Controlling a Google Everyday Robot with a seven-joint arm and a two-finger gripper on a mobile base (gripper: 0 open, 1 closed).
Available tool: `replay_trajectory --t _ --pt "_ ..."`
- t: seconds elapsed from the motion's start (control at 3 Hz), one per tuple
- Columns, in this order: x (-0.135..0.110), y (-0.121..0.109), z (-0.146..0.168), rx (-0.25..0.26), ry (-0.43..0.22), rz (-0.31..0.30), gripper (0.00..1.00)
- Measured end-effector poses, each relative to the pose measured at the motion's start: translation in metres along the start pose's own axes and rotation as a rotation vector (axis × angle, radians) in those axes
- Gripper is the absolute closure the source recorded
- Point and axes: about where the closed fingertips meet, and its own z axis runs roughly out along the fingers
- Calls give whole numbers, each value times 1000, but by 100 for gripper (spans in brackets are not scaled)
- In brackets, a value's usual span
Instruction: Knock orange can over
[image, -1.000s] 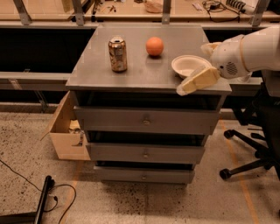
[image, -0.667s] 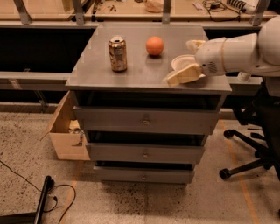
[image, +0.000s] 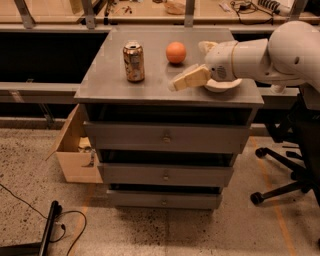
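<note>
The orange can (image: 134, 62) stands upright on the left part of the grey cabinet top (image: 110, 82); it has mottled gold-brown sides and a silver rim. My gripper (image: 176, 85) reaches in from the right on a white arm (image: 270, 52), low over the top, with its tan fingers pointing left toward the can. It sits about a can's height to the right of the can and touches nothing. A white bowl (image: 222, 86) lies mostly hidden behind the wrist.
A round orange fruit (image: 176, 52) sits behind the gripper, right of the can. The cabinet has three drawers (image: 165, 137). A cardboard box (image: 75, 150) stands on the floor at the left, an office chair (image: 295, 150) at the right, a workbench behind.
The arm has swept left across the cabinet top, carrying the gripper from the right edge, past the bowl, toward the can. The can and fruit have not moved.
</note>
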Motion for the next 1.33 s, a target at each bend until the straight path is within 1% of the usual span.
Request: replay_trajectory --t 0.33,0.67,1.0,1.33 --pt "-1 0 7 41 3 14 0" --pt "-14 4 42 107 -38 65 0" --pt "-27 3 81 145 -77 111 0" --pt "-34 1 123 127 -113 120 0"
